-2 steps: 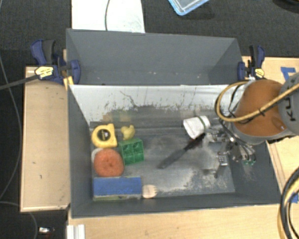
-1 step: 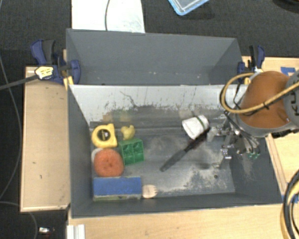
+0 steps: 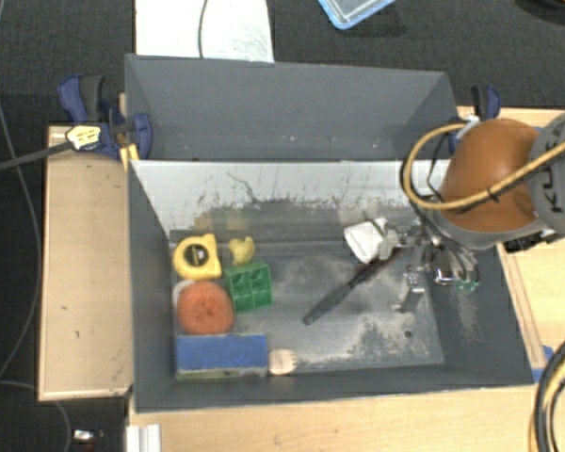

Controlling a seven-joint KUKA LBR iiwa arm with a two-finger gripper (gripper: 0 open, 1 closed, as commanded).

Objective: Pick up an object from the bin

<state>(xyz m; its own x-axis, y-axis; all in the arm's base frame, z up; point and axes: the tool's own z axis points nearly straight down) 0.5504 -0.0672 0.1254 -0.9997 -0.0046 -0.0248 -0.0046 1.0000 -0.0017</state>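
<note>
Nearest the front, in the left corner of the bin point(image 3: 292, 370), a flat blue block point(image 3: 221, 354) lies along the wall with a small beige piece point(image 3: 282, 362) just beside its right end. Right behind the block sits an orange ball point(image 3: 205, 308), and a green brick point(image 3: 250, 285) is touching its right side. Next back, a yellow tape measure point(image 3: 196, 256) and a small pale yellow thing point(image 3: 241, 250) are close together, so that whole left side is one tight cluster.

Across to the middle now: a long black utensil point(image 3: 344, 293) lies slantwise on the bare floor, its far end pointing up toward me. My gripper point(image 3: 412, 285) hangs on the right of the bin, just beside that upper end. I cannot tell whether my hand is spread or pressed together. A crumpled white thing point(image 3: 365, 240) lies just behind, near the back wall and close to my wrist. My orange cover point(image 3: 490, 177) sits above all that, looped with cable.
</note>
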